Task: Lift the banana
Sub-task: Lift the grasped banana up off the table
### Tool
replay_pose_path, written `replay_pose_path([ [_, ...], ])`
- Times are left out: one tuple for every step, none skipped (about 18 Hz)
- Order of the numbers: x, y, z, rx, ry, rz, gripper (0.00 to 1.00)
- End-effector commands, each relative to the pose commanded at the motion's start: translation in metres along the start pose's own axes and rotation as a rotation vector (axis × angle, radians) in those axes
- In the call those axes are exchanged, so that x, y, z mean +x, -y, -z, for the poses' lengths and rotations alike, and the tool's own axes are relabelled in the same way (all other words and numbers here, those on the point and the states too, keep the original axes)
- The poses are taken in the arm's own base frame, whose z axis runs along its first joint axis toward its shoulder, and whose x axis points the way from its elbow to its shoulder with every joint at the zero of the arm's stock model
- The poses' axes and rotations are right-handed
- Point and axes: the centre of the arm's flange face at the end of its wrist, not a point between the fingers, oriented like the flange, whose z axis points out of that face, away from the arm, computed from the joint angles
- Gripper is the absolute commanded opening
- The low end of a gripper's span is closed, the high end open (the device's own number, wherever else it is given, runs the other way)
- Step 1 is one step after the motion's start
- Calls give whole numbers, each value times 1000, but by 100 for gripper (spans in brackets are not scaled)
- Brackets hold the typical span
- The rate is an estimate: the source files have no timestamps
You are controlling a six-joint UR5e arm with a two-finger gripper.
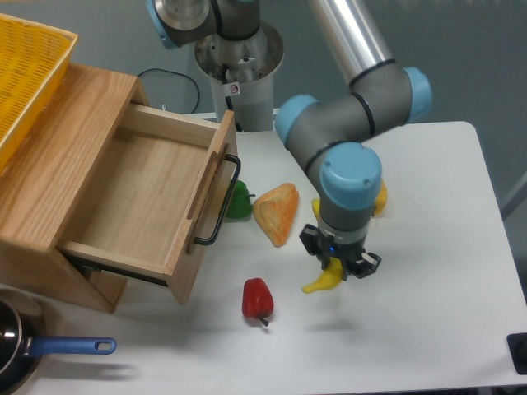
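Note:
The banana (322, 281) is a slim, curved, glossy yellow piece hanging below the wrist, its lower tip pointing down-left. My gripper (338, 265) is shut on the banana near its middle. A faint shadow on the white table under it shows the banana off the surface. Its upper part is hidden behind the gripper and the blue-capped wrist.
An orange wedge (277, 213) lies left of the gripper, a red pepper (257, 299) below-left, a green pepper (239, 200) by the drawer handle. A yellow pepper (379, 197) peeks from behind the arm. The open wooden drawer (140, 197) fills the left; a blue-handled pan (58, 347) sits bottom left.

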Motion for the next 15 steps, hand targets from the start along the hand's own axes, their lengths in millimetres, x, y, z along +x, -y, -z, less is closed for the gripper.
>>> replay_pose_path([
  [7, 4, 5, -1, 2, -17, 33],
  [10, 4, 8, -2, 6, -27, 33],
  [11, 4, 8, -1, 4, -32, 33],
  [15, 7, 13, 4, 10, -38, 33],
  [16, 7, 13, 0, 10, -40, 33],
  [18, 8, 12, -1, 8, -43, 33],
  [21, 7, 9, 2, -3, -43, 33],
  [23, 6, 5, -5, -8, -43, 33],
  [25, 6, 4, -7, -12, -46, 33],
  [27, 7, 4, -6, -11, -47, 33],
  [31, 11, 4, -5, -11, -57, 33],
  [32, 11, 3, -7, -15, -58, 33],
  [32, 11, 4, -4, -15, -58, 33],
  [33, 9, 3, -6, -18, -57, 33],
  [33, 8, 3, -4, -19, -55, 33],
])
